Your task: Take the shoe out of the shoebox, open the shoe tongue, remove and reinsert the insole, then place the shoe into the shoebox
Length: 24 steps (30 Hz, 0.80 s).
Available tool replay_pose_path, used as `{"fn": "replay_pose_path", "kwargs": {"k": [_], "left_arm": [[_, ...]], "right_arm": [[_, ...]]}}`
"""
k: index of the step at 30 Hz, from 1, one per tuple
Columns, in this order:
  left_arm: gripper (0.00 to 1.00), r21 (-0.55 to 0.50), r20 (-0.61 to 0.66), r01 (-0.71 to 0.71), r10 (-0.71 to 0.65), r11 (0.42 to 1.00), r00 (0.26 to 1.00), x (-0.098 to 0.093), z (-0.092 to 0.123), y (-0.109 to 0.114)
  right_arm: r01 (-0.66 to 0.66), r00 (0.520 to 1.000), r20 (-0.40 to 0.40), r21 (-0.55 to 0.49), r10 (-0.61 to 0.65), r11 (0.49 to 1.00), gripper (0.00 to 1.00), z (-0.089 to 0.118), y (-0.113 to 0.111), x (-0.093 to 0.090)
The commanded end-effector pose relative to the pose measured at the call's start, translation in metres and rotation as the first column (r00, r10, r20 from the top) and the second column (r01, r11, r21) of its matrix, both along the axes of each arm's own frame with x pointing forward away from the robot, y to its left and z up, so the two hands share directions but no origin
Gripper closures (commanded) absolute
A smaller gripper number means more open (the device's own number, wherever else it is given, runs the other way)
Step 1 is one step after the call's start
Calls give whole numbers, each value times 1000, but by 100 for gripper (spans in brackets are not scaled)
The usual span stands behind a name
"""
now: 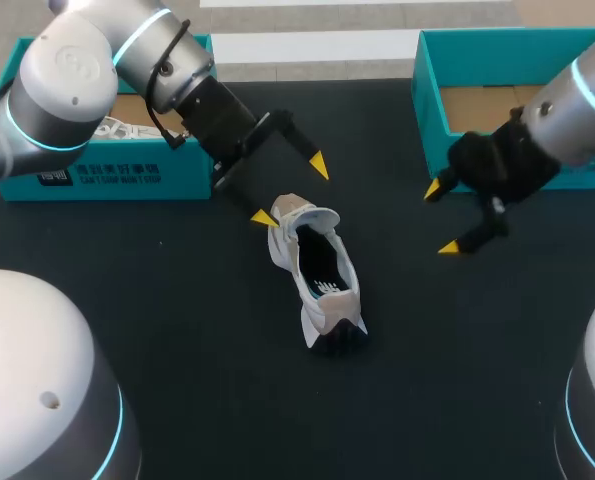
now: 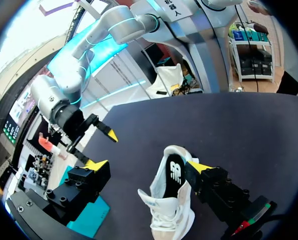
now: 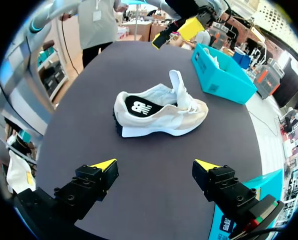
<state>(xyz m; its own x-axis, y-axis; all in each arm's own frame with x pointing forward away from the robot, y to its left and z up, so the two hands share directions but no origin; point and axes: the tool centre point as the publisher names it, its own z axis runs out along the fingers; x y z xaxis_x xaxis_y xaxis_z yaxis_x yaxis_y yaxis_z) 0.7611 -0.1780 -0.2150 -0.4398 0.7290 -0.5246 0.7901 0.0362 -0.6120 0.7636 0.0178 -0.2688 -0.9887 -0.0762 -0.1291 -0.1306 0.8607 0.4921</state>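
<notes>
The shoe (image 1: 317, 280) is lying on the surface (image 1: 177, 330), tongue (image 1: 312, 215) up and insole (image 3: 141, 107) inside, just beside the open left fingers (image 1: 264, 217) and well apart from the open right fingers (image 1: 447, 246). I think the insole is coming out next, needing a pinch at its edge. The shoebox (image 1: 97, 180) behind the left fingers is holding something white (image 1: 117, 128); the other shoebox (image 1: 429, 90) is looking empty.

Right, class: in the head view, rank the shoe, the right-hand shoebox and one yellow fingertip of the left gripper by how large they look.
1. The right-hand shoebox, largest, though the right arm hides part of it.
2. The shoe.
3. The yellow fingertip of the left gripper, clearly smallest.
</notes>
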Motion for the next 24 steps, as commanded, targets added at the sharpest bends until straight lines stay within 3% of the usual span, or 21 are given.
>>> {"fn": "replay_pose_path", "kwargs": {"k": [1, 6, 14, 21, 22, 24], "left_arm": [[0, 38, 14, 54, -54, 998, 998, 9, 3, 3], [0, 114, 52, 95, -102, 989, 993, 23, 7, 7], [0, 218, 114, 164, -192, 962, 975, 37, 21, 6], [0, 294, 142, 166, -215, 941, 966, 43, 16, -3], [37, 298, 146, 163, -213, 941, 966, 43, 15, -4], [100, 305, 169, 156, -215, 939, 962, 40, 13, -6]], "right_arm": [[-4, 1000, -6, -21, 4, 1000, 0, 68, -41, -12], [5, 1000, -20, -69, -6, 998, 0, 82, -52, -13], [5, 1000, -20, -69, -6, 998, 0, 82, -52, -13], [5, 1000, -20, -69, -6, 998, 0, 82, -52, -13], [5, 1000, -20, -69, -6, 998, 0, 82, -52, -13], [5, 1000, -20, -69, -6, 998, 0, 82, -52, -13]]}}
